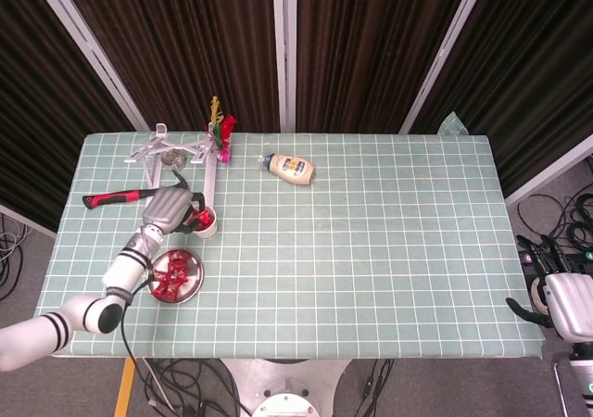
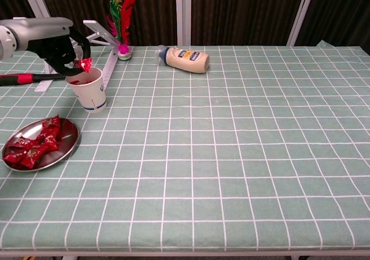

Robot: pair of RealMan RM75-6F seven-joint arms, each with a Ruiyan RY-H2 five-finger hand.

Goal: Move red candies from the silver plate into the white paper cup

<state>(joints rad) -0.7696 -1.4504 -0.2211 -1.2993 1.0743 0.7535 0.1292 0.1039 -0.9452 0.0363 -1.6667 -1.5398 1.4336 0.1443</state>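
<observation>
Holding: my left hand (image 2: 58, 43) pinches one red candy (image 2: 86, 64) between its dark fingers (image 2: 73, 56), directly over the mouth of the white paper cup (image 2: 88, 89).
Left hand, head view: I see the left hand (image 1: 169, 209) just beside the white paper cup (image 1: 205, 221), on the cup's left, with its forearm running down and left toward the surface edge.
Candy in hand: the candy sits at the cup rim level in the chest view; I cannot tell whether it touches the rim.
Cup: it stands upright on the surface (image 2: 231, 144), and the head view shows red inside it.
Plate: the silver plate (image 2: 63, 148) lies near the cup, closer to me and to the left, apart from it.
Plate contents: several red candies (image 2: 32, 150) rest on the plate, bunched toward its left and middle; in the head view the same red candies (image 1: 173, 276) cover much of the silver plate (image 1: 193, 284).
Right hand: my right hand (image 1: 556, 296) hangs off the right edge of the surface, holding nothing, its dark fingers apart and pointing forward.
Hammer: a red-handled hammer (image 1: 139, 195) lies behind the left hand.
Bottle: a cream bottle (image 2: 185, 59) lies on its side toward the far middle.
Stand: a white frame stand (image 1: 171, 148) sits at the far left, with a feathered shuttlecock (image 2: 120, 17) beside it.
</observation>
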